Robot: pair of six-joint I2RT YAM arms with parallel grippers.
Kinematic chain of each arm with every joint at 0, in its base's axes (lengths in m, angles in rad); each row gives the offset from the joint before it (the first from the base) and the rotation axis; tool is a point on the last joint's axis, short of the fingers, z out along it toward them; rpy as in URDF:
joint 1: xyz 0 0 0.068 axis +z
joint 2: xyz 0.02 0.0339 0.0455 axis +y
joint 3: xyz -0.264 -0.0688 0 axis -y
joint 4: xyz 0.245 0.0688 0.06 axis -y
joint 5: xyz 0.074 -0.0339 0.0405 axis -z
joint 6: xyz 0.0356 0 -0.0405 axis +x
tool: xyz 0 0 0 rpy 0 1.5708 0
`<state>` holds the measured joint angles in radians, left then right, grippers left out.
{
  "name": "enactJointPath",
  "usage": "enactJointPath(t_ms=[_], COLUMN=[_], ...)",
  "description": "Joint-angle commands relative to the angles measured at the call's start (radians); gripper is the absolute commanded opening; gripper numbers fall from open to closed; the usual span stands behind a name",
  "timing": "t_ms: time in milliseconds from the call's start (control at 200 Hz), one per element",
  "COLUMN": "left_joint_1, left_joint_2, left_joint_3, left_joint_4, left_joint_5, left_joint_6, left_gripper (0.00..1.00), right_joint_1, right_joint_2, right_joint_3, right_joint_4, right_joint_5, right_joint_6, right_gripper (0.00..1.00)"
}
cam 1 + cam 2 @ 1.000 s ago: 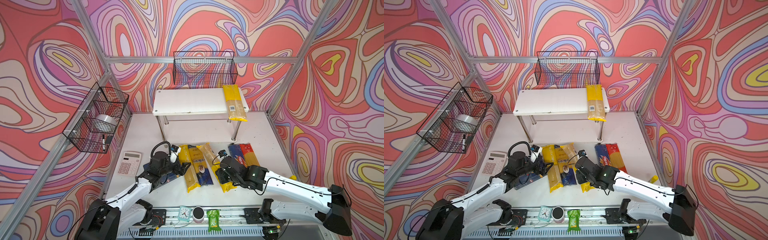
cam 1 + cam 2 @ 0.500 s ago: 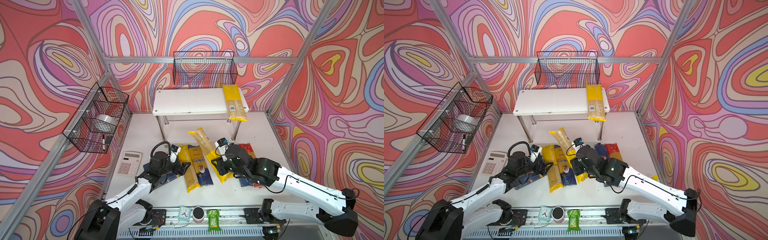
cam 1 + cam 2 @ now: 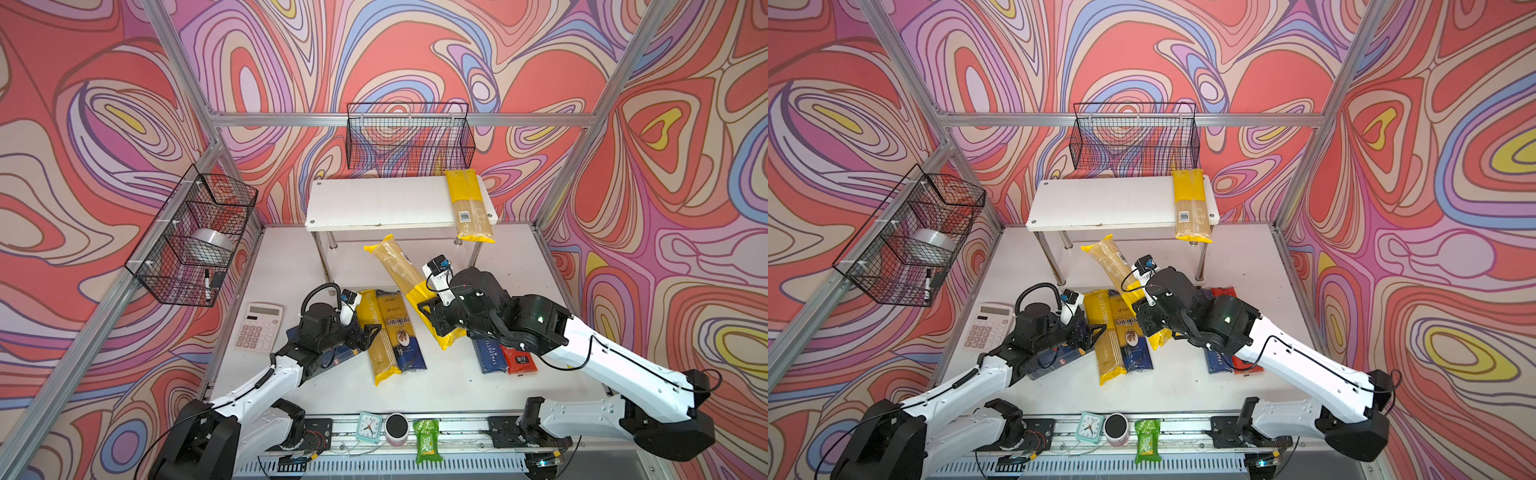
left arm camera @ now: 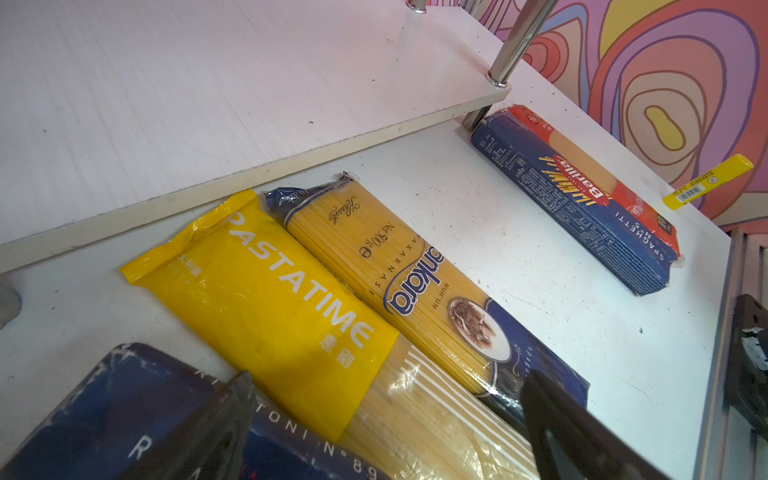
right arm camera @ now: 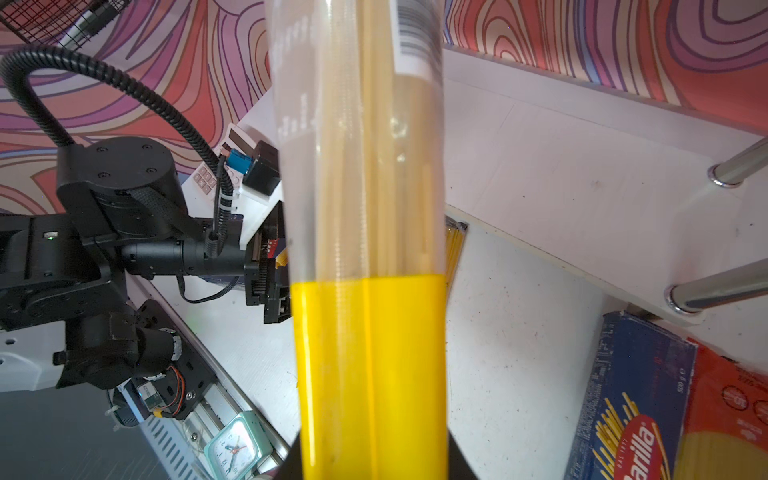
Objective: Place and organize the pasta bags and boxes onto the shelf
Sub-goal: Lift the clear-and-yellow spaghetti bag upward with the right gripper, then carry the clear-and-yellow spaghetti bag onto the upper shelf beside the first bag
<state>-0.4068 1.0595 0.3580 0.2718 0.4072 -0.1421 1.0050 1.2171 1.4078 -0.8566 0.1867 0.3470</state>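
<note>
Bag (image 3: 469, 205) on shelf (image 3: 374, 203) right end; Pastatime bag (image 3: 380, 361) just left of Ankara bag (image 3: 402, 332).

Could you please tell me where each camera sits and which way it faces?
Both top views: high at the front, looking down toward the back wall and the shelf; both arms show.
Left wrist: on the left arm, looking past the open left claw at the Pastatime bag.
Right wrist: looking along the yellow-and-clear bag held in the right claw; the left arm shows.
Shared: both wrist views show the Spaghetti box.
</note>
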Motion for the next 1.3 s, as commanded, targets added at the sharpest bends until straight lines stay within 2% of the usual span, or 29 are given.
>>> enactJointPath(t_ms=[0,80,481,596,831,956,1292], left_joint_1=[-0.005,-0.005,-0.005,-0.004,-0.004,-0.003,-0.004], left_joint_2=[-0.014,-0.011,-0.012,-0.018,-0.024,-0.024,-0.033], left_joint_3=[0.009,0.011,0.014,0.013,0.009,0.010,0.005], left_joint_4=[-0.009,-0.009,-0.014,-0.016,-0.015,-0.016,-0.011], left_joint_5=[-0.001,-0.001,0.001,-0.006,-0.007,-0.010,-0.004], left_joint_6=[0.009,0.009,0.004,0.004,0.003,0.004,0.004], left_gripper=[1.00,1.00,1.00,1.00,1.00,1.00,1.00], right_joint_1=[0.006,0.005,-0.006,-0.034,-0.165,-0.195,-0.266], right_joint_2=[0.027,0.081,0.228,0.247,0.344,0.386,0.433], right_joint_3=[0.141,0.243,0.511,0.548,0.715,0.777,0.798], right_joint_4=[0.025,-0.054,-0.155,-0.148,-0.213,-0.206,-0.112], right_joint_5=[0.104,0.175,0.241,0.223,0.093,0.096,0.110], right_joint_6=[-0.022,-0.010,-0.040,-0.067,-0.107,-0.142,-0.170], right_gripper=[0.00,0.00,0.00,0.00,0.00,0.00,0.00])
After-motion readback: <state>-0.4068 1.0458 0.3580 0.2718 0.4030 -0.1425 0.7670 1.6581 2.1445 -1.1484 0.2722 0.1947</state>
